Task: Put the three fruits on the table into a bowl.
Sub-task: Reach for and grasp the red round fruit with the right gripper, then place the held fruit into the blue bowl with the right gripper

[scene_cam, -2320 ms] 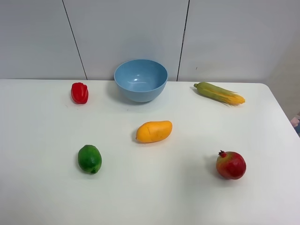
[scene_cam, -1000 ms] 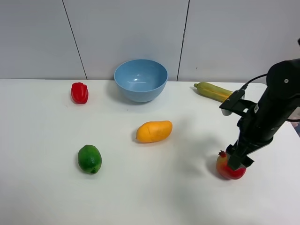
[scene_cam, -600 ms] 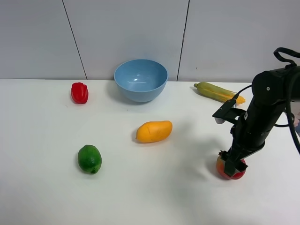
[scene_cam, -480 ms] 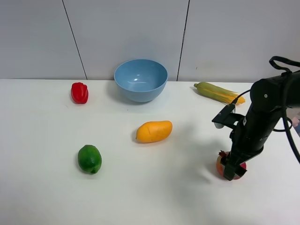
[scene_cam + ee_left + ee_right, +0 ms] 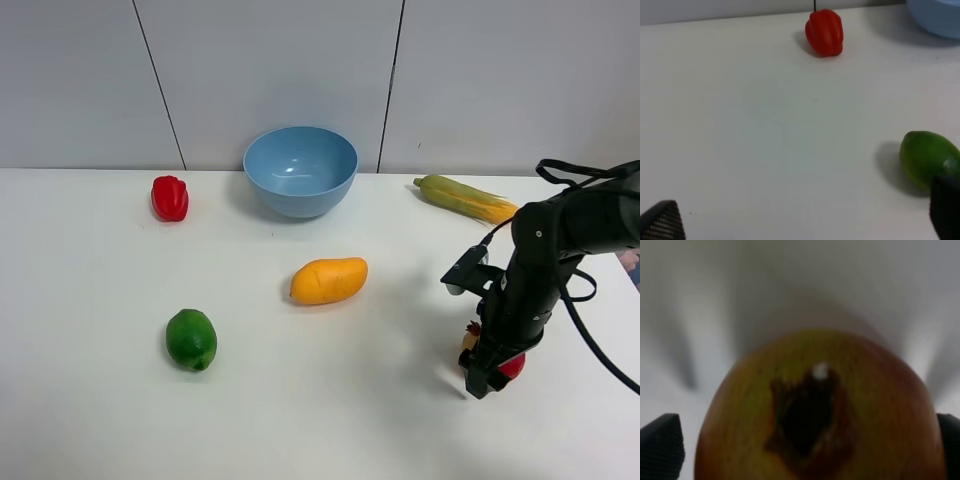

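Note:
The red pomegranate lies on the white table at the front right, mostly hidden by my right arm. My right gripper is down over it. In the right wrist view the pomegranate fills the space between the two open fingers, crown towards the camera. The orange-yellow mango lies mid-table. The green lime lies front left and shows in the left wrist view. The light-blue bowl stands at the back, empty. My left gripper is open and empty over the table.
A small red bell pepper lies at the back left, left of the bowl; it also shows in the left wrist view. A corn cob lies at the back right, behind my right arm. A grey wall stands behind the table.
My right arm came in from the right and lowered onto the pomegranate, sinking further over the last half second. The fruits and the bowl have not moved.

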### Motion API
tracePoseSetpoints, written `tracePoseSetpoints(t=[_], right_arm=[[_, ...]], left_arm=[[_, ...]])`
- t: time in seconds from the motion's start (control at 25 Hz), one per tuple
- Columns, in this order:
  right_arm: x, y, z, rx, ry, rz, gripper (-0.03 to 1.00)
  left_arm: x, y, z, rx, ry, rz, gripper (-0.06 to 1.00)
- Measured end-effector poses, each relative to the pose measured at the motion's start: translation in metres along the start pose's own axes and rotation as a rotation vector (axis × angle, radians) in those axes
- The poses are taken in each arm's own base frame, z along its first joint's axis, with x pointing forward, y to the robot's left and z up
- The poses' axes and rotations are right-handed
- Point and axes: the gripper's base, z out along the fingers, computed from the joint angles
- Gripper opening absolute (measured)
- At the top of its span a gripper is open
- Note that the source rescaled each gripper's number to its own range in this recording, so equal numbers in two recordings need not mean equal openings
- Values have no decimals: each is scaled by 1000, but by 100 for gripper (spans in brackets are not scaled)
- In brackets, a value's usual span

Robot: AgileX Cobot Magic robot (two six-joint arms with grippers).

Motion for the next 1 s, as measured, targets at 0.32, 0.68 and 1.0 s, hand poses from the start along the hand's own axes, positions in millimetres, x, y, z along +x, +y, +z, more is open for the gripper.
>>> tracePoseSetpoints(t=[0.32,0.68,1.0], right_arm=[[-9,3,-32,-18,-78,107,26],[-93,-6,-164,242,-892,202,26],[-205,-17,-132,257,-1099,194,26]], left_arm=[[0,0,0,0,0,0,100],[0,0,0,0,0,0,100],[0,0,0,0,0,0,100]])
